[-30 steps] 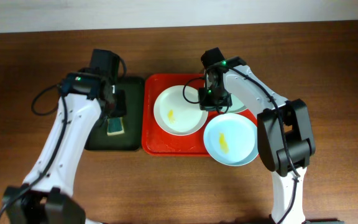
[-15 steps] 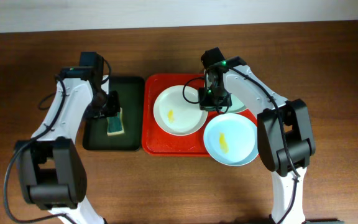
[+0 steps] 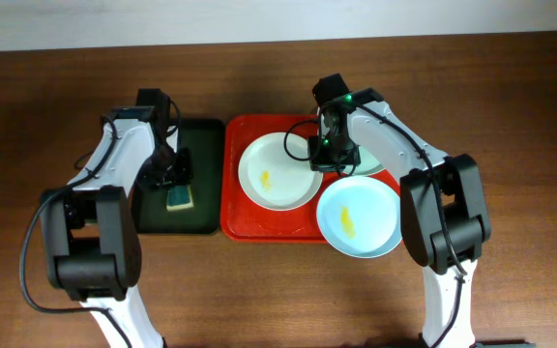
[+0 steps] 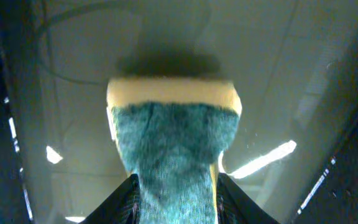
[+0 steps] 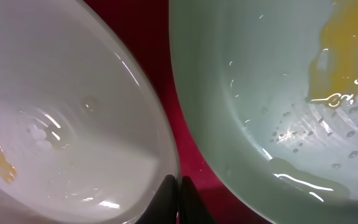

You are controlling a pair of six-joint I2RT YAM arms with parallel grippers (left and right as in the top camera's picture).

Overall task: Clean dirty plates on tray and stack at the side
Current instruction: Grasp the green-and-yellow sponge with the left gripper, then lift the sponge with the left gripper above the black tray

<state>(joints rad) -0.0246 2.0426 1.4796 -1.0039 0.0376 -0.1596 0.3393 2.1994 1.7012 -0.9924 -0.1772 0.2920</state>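
Red tray [image 3: 259, 225]: right pincer [image 5: 179, 182] pressed together between white plate [image 5: 61, 106] and pale green plate [image 5: 260, 93]; left pincer [image 4: 178, 194] part open around sponge [image 4: 176, 134].

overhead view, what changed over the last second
The left arm folded inward over the dark green tray, and the left gripper came down, still part open, to the yellow sponge with a green scouring top. The shut right gripper, the three round dirty plates and the bright red plastic tray stayed put.
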